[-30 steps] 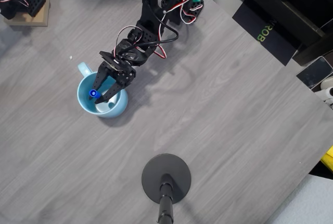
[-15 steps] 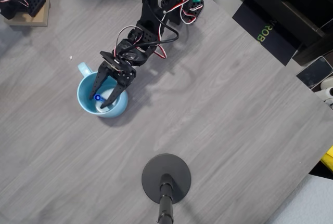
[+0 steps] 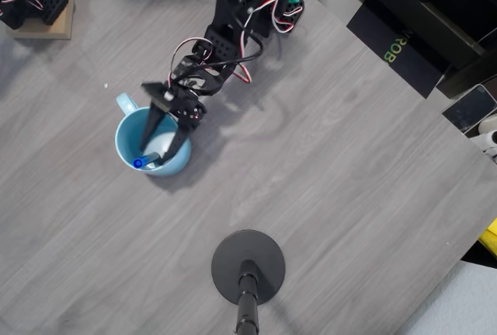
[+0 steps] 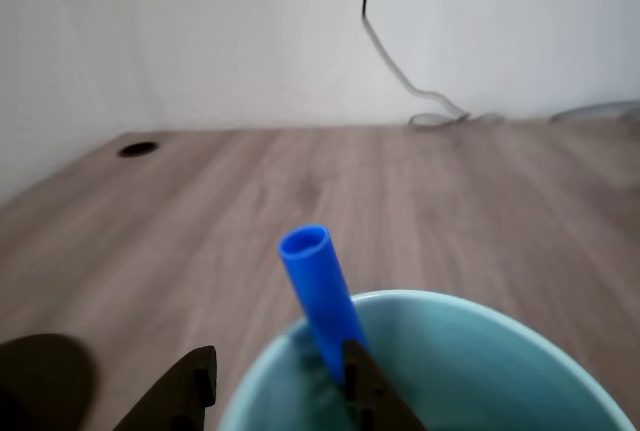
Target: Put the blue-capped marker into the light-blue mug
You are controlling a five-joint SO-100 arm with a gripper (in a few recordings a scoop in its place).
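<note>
- One grey wood-grain surface [image 3: 326,164] carries everything in the overhead view; in the wrist view it reads warmer brown and runs back to a plain white wall [image 4: 200,31] with a thin cable [image 4: 395,61] trailing down it.
- One black round stand base [image 3: 248,267] sits on the surface, well apart from the mug, toward the lower edge of the overhead view.
- One light-blue mug [image 3: 128,148], one blue-capped marker [image 3: 139,163] and two black arms [image 3: 221,47] can be counted.
- The mug is round and pale sky-blue, with a small loop handle at its upper left in the overhead view and a glossy pale inside.
- The marker stands inside the mug, leaning against the lower-left part of the rim, its bright blue cap uppermost and rising above the rim in the wrist view [image 4: 318,286].
- The hand [image 3: 159,155] reaches down into the mug with its fingers apart; the marker lies by the finger tips, and whether either finger touches it cannot be told.
</note>
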